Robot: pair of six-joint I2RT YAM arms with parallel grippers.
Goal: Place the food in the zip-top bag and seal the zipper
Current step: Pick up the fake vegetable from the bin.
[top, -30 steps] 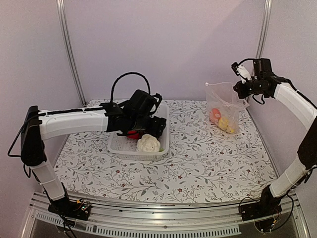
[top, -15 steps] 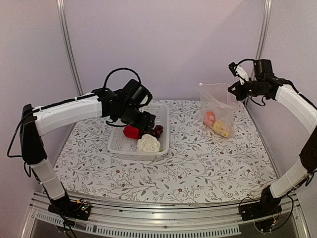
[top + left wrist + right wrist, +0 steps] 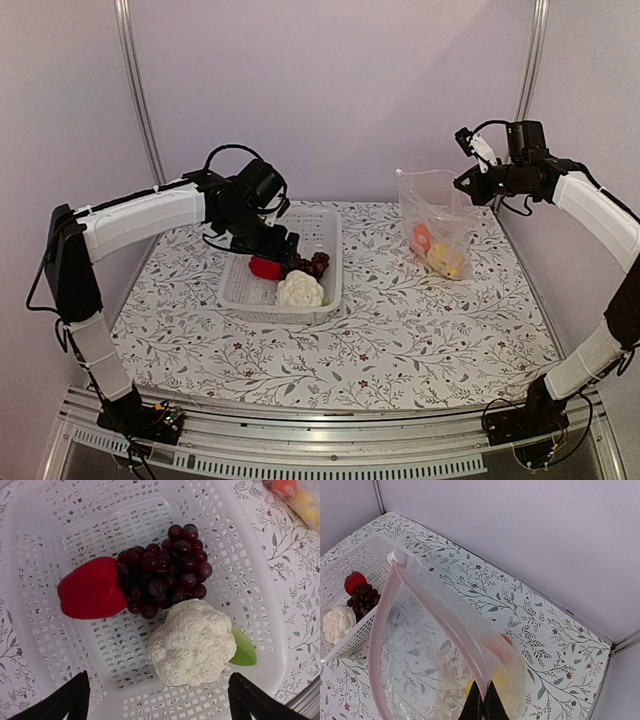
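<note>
Top external view first: the zip-top bag (image 3: 437, 222) hangs at the back right of the bench (image 3: 420, 340), held up by its top edge; we can't tell whether its bottom touches the floral cover or sits just above it. The right hand (image 3: 466, 182) is pinched tight on that upper edge, up near the mouth. Down in the bottom of the bag we see an orange piece (image 3: 424, 238) with a yellow piece (image 3: 446, 260) right beside it.

Over on the right wrist view the zipper (image 3: 445, 625) shows as a pinkish strip running from a little white slider (image 3: 396, 556) straight down to the closed fingertips; the other side of the mouth loops away to the left, so the two strips stand well apart and the bag gapes open.

The rest of the food sits in the white slotted basket (image 3: 232, 292), well apart from the bag, toward the left of the bench. The left wrist view has it nice and clear: red fruit (image 3: 91, 589) touching the dark grapes (image 3: 165, 570), and the cauliflower (image 3: 192, 642) just below the grapes with a green leaf (image 3: 243, 650) poking out on one side.

The left hand (image 3: 284, 250) hovers over the basket, above the red fruit; its fingers (image 3: 74, 700) are spread wide at the bottom corners of its own camera, nothing between them, not touching any food.
</note>
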